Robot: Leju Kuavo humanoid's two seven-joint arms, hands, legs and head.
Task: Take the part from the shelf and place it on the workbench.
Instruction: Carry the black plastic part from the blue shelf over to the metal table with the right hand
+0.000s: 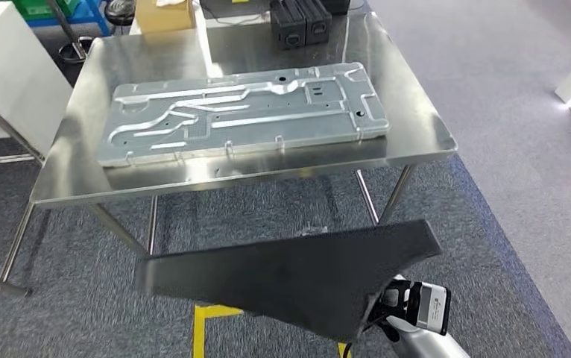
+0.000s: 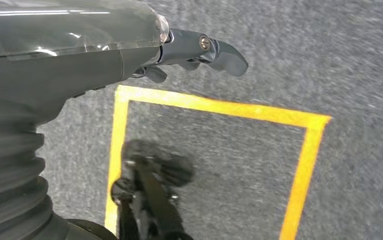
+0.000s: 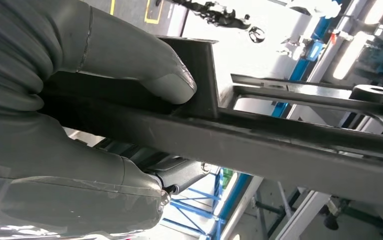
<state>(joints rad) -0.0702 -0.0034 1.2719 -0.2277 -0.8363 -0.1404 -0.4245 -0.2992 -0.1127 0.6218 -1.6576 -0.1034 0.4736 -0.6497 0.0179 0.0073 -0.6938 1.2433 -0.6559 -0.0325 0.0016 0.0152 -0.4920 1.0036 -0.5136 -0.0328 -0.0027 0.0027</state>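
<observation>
A flat black part, wide and tapering to a corner, hangs in front of me below the workbench's near edge. My right hand grips it from under its right end; up close the thumb presses on the part's ribbed black frame with the fingers wrapped beneath. The steel workbench stands ahead. My left hand hangs over the carpet, holding nothing, one finger stretched out.
A large machined aluminium plate covers part of the workbench, leaving bare strips along the front and right. Black cases and a cardboard box sit at the back. A white cabinet stands left. Yellow floor tape marks the carpet.
</observation>
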